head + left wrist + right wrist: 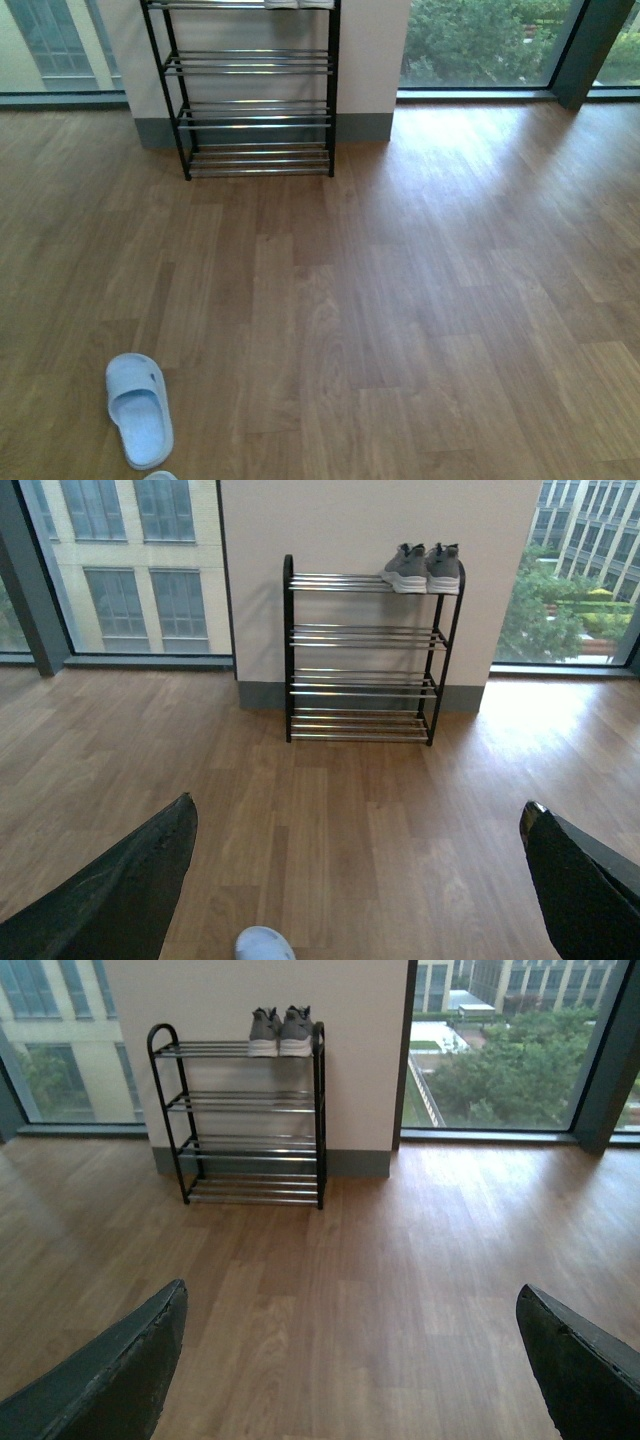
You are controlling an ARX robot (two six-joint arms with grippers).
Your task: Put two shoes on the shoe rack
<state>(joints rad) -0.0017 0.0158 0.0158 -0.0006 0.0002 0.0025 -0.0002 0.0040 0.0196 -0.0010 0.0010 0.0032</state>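
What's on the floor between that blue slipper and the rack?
Nothing: only bare wood floor lies between the slipper and the rack, as the front view shows.

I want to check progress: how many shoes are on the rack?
2. Both sneakers stand side by side at the right end of the rack's top shelf. Lower shelves hold none.

Wood-plank floor [420, 300] in brown tones, boards running away from the camera, filled most of the front view. White wall panel [350, 520] stood at the far end, with a grey baseboard [362, 128] along its foot. Floor-to-ceiling windows [500, 1050] flanked the wall on both sides, with a dark window post [590, 50] at far right. Outside were green trees [480, 40] and a pale building [130, 540] with rows of panes. A bright daylight patch [560, 705] lay on the floor near the glass.
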